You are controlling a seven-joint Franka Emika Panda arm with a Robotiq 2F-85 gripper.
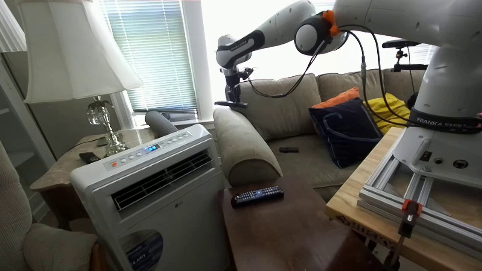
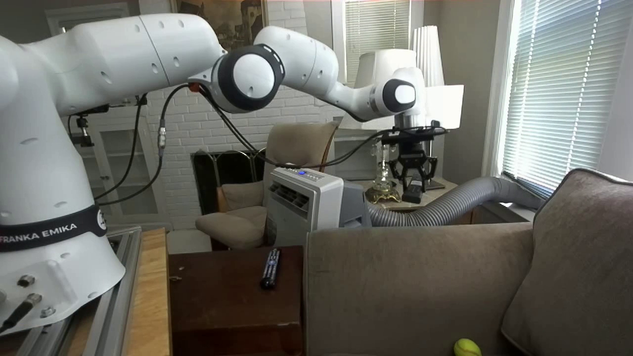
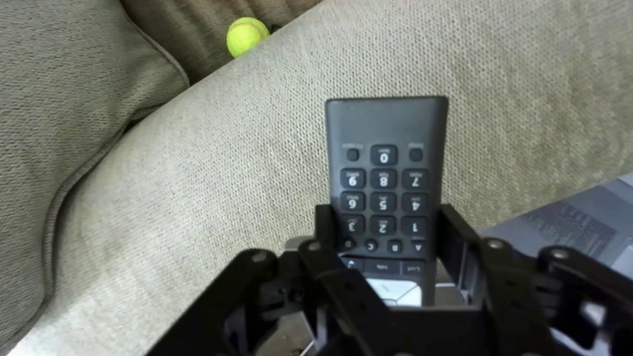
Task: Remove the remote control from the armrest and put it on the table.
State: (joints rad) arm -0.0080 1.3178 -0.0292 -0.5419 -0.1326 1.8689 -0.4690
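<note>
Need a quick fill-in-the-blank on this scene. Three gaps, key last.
1. The gripper holds the remote control above the rounded beige ____ of the sofa.
2. In both exterior views, another remote lies on the dark-brown ____.
3. The white air conditioner carries the brand letters ____.

Missing words: armrest; table; LG.

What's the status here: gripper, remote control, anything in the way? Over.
Gripper shut on the remote control. Held above the armrest, not yet on the table. Another remote lies there, possibly in the way of set-down.
</note>
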